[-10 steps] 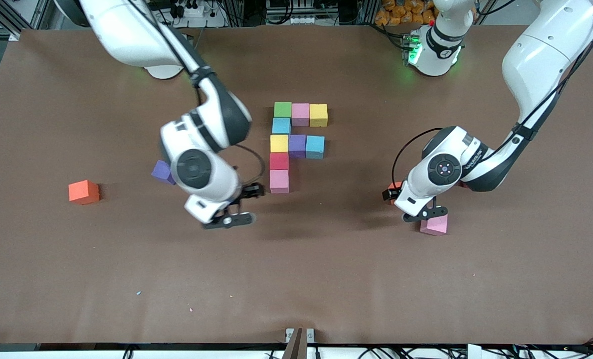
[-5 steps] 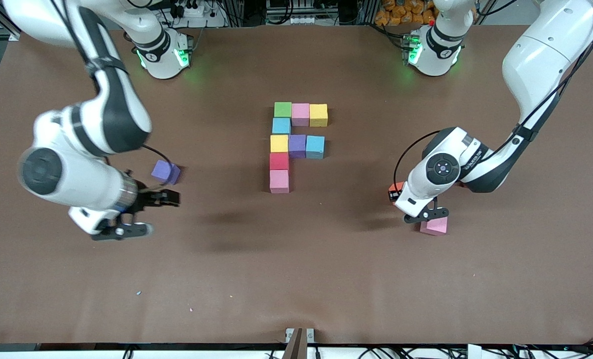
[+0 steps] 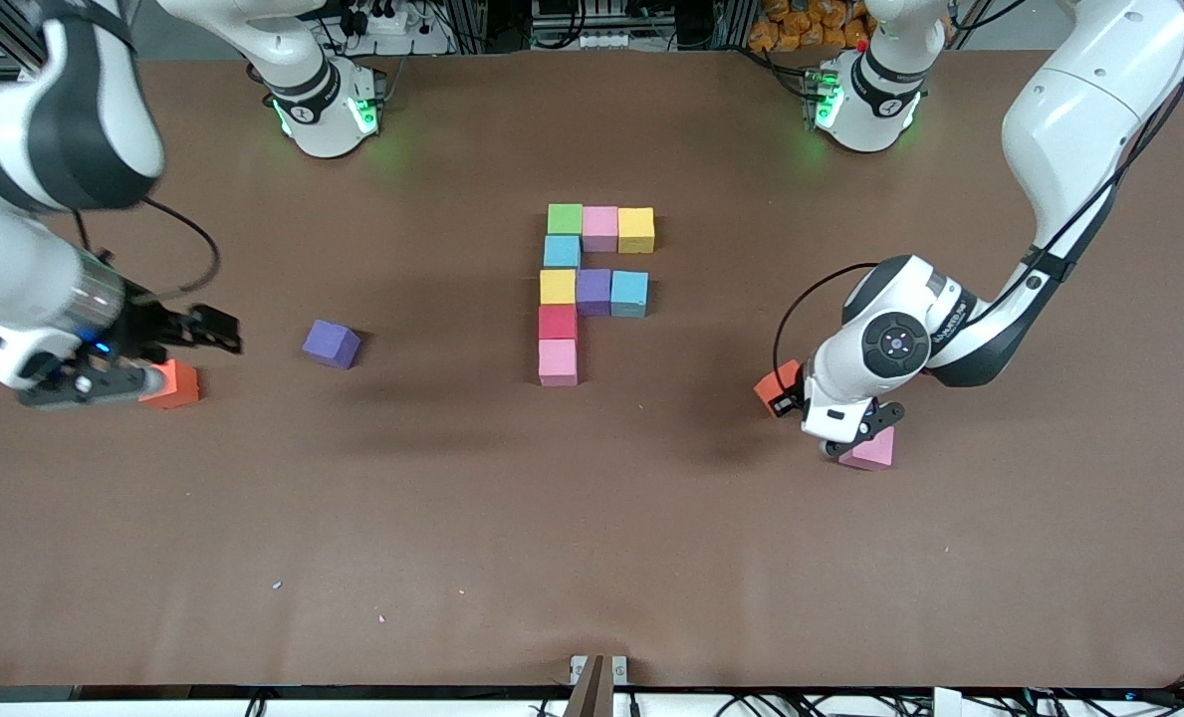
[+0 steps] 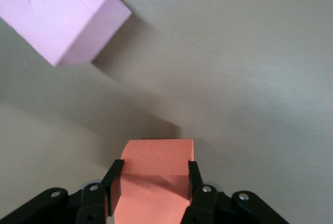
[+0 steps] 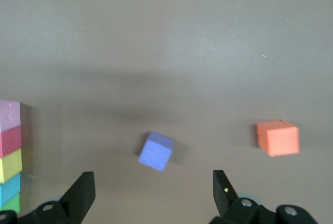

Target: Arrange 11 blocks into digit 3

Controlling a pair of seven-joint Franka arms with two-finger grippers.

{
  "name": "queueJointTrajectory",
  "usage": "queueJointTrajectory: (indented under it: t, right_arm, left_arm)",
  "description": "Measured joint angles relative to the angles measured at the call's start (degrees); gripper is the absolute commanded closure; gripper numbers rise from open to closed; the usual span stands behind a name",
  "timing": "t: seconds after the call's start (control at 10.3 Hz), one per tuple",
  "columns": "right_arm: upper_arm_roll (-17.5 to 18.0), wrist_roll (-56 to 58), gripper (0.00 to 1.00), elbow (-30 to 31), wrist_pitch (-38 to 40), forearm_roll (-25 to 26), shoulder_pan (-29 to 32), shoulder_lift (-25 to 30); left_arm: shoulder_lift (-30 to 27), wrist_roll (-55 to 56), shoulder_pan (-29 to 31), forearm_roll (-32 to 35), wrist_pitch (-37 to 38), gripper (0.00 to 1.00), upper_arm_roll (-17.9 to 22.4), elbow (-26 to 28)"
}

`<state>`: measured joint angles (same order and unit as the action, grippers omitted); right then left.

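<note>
- Partial digit mid-table: top row green block [image 3: 565, 218], pink block [image 3: 599, 227], yellow block [image 3: 636, 229], all touching.
- Column under green, toward front cam: blue block [image 3: 561, 251], 2nd yellow [image 3: 558, 287], red block [image 3: 557, 322], 2nd pink [image 3: 557, 360].
- Mid bar from 2nd yellow: purple block [image 3: 593, 291], then 2nd blue [image 3: 629, 293], touching. No bottom bar beside 2nd pink yet.
- Loose purple cube [image 3: 331, 344], tilted vs the rows, btwn digit and right arm's end of table; also in right wrist view [image 5: 155, 151].
- Loose orange block [image 3: 175, 383] on table near right arm's end, well apart from digit; in right wrist view [image 5: 278, 137].
- Right gripper [image 3: 143, 355] high, well above loose orange; fingers spread wide, holding nothing. One finger overlaps the block in front view; no contact.
- Left gripper [image 3: 789, 391] toward left arm's end, clamped on another orange block [image 3: 777, 386]; left wrist view shows that block [image 4: 154, 180] pinched btwn both fingers [image 4: 112, 185].
- Loose 3rd pink [image 3: 870, 450] on table just beside left gripper, partly hidden by wrist in front view; clear in left wrist view [image 4: 60, 13], not touching the held block.
</note>
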<state>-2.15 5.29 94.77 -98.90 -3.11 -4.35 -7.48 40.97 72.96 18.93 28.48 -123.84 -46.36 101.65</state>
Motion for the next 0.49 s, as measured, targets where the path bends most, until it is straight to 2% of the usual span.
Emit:
queueJointTrajectory:
  t: [0.19,0.29,0.49]
  right_arm:
    - [-0.18,1.25,0.0,0.34,2.69,0.01,3.18,4.46]
    - [-0.56,1.34,0.0,-0.01,4.34,0.09,3.93,6.1]
    - [-1.56,2.61,0.0,-5.11,9.21,0.94,5.08,7.3]
  left_arm:
    - [0.03,9.7,-6.23,-4.37,1.54,1.0,0.79,-5.35]
    - [0.05,13.64,-10.21,-6.71,1.8,1.0,2.82,-7.6]
    - [0.29,20.79,-20.23,-12.31,1.84,1.0,10.33,-11.86]
